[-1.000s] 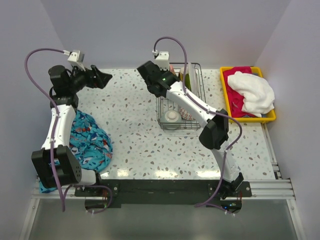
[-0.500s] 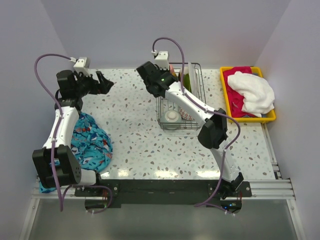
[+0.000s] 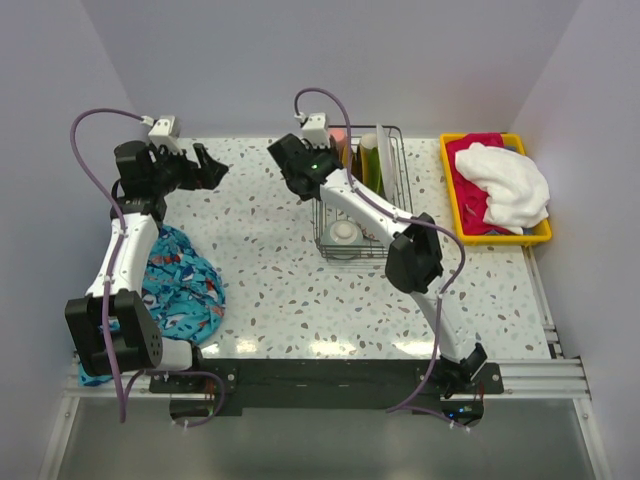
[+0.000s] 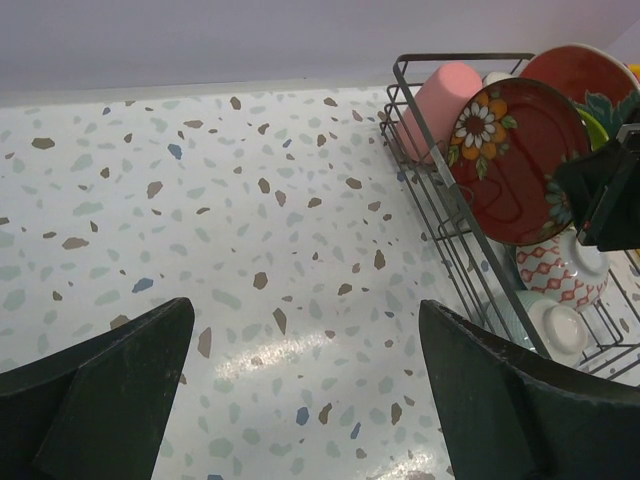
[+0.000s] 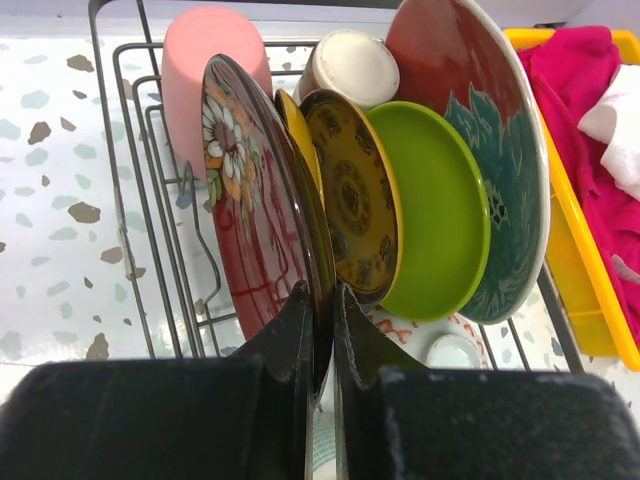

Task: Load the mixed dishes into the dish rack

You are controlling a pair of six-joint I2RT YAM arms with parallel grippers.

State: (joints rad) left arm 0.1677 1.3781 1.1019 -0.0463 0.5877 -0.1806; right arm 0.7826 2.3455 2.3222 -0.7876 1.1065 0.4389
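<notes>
The red floral plate (image 5: pixel 250 210) is clamped by its rim in the narrow right jaws and is stood on edge in the dish rack (image 4: pixel 460 58), at 12 o'clock from them in the right wrist view, its face parallel to the yellow-olive plate (image 5: pixel 350 190) just beside it. The left jaws are spread wide over the surface (image 4: pixel 200 200), well apart at 9 o'clock of the rack, so the release is judged to fall to the right arm.
</notes>
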